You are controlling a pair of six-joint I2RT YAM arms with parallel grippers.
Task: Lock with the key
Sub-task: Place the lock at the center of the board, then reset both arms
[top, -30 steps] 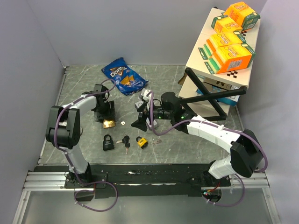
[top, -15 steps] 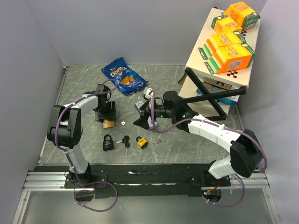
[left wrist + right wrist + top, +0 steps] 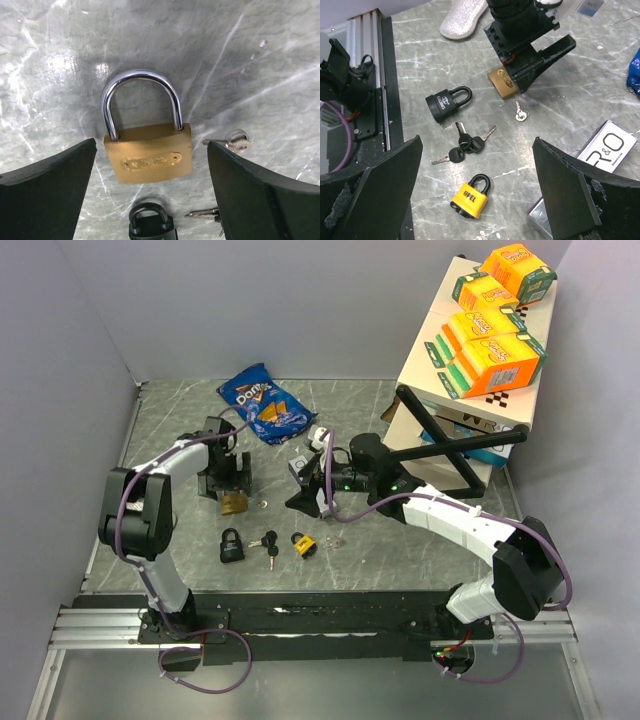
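Observation:
A brass padlock [image 3: 148, 152] with its steel shackle closed lies flat on the marble table, and it also shows in the top view [image 3: 233, 503]. My left gripper [image 3: 151, 145] is open just above it, with one finger on each side and not touching. A small silver key [image 3: 235, 142] lies just right of the padlock. My right gripper [image 3: 477, 150] is open and empty, hovering above a yellow padlock [image 3: 471, 196]. A black padlock [image 3: 447, 105] and a bunch of black-headed keys [image 3: 465, 145] lie between the two arms.
A blue Doritos bag [image 3: 262, 405] lies at the back. A white shelf [image 3: 455, 390] carrying orange boxes stands at the back right, with a black frame [image 3: 450, 450] leaning on it. A white R&O box [image 3: 607, 147] lies near my right gripper.
My right gripper has barely moved. My left gripper has shifted a little over the brass padlock. The locks and keys have not moved.

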